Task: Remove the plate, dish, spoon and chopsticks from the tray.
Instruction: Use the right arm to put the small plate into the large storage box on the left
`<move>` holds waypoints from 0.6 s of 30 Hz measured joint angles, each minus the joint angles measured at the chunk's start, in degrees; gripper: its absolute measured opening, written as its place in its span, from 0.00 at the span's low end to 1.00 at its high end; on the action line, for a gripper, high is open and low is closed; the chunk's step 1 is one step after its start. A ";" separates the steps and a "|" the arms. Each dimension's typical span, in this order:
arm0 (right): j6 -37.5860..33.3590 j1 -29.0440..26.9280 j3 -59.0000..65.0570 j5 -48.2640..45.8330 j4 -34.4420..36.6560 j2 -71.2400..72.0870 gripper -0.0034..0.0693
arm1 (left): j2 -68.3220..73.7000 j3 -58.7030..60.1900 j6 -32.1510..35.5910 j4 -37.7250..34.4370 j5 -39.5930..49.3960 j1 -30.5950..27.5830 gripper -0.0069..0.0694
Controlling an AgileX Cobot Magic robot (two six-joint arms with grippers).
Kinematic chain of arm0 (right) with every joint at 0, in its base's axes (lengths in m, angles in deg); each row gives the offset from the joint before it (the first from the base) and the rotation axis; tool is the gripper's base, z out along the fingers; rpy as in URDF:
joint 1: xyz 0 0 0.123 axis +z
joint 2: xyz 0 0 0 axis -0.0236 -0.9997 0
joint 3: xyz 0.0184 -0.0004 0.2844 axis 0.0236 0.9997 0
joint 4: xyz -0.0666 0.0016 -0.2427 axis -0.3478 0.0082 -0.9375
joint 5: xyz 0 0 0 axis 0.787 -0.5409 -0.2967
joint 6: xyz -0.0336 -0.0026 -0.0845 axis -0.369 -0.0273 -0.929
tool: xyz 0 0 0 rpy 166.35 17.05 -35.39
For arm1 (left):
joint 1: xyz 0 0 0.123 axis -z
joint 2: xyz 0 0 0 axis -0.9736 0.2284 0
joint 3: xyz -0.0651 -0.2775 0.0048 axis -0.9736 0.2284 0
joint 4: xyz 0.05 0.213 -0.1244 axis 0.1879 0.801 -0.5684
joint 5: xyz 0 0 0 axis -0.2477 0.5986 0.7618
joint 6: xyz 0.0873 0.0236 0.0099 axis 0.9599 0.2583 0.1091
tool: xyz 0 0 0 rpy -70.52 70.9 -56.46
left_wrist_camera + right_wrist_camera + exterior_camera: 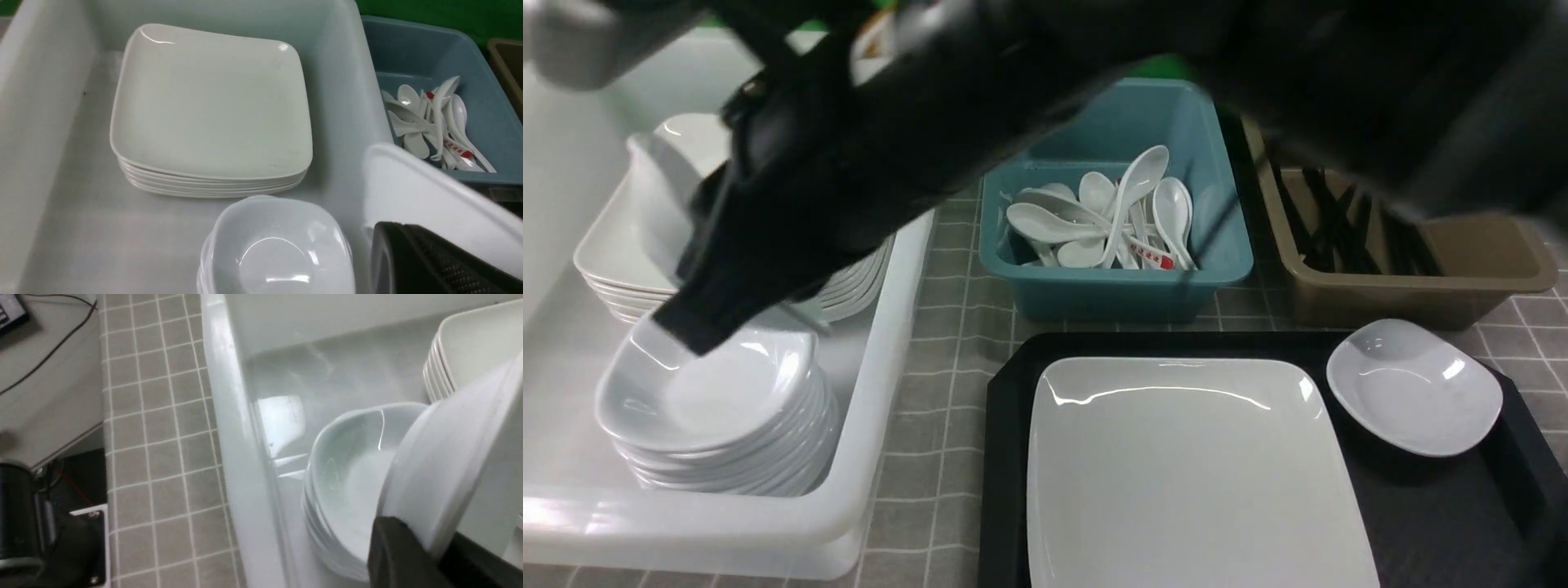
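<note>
The large white plate lies on the black tray, with a small white dish at the tray's far right. No spoon or chopsticks show on the tray. My right gripper is shut on a small white dish, held on edge over a stack of dishes. My left gripper is shut on nothing. In the front view a black arm hangs over the stack of dishes.
A white bin on the left holds a stack of square plates and the dish stack. A blue bin holds several spoons. A brown bin holds black chopsticks. The table has a grey checked cloth.
</note>
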 joint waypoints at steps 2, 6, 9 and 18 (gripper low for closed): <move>0.00 0.65 -3.84 -0.06 -0.91 -4.18 0.13 | -1.21 0.00 0.00 0.44 1.01 -0.73 0.10; 0.00 1.11 -7.92 0.16 -1.93 -9.65 0.14 | -3.00 0.00 0.00 1.40 1.74 -1.05 0.10; -0.11 1.11 -8.42 0.41 -2.99 -11.35 0.19 | -3.51 0.00 0.06 1.55 1.97 -1.07 0.10; 1.21 1.71 -10.94 -5.19 -4.14 -11.86 0.57 | -3.51 0.00 0.11 1.68 2.03 -1.12 0.10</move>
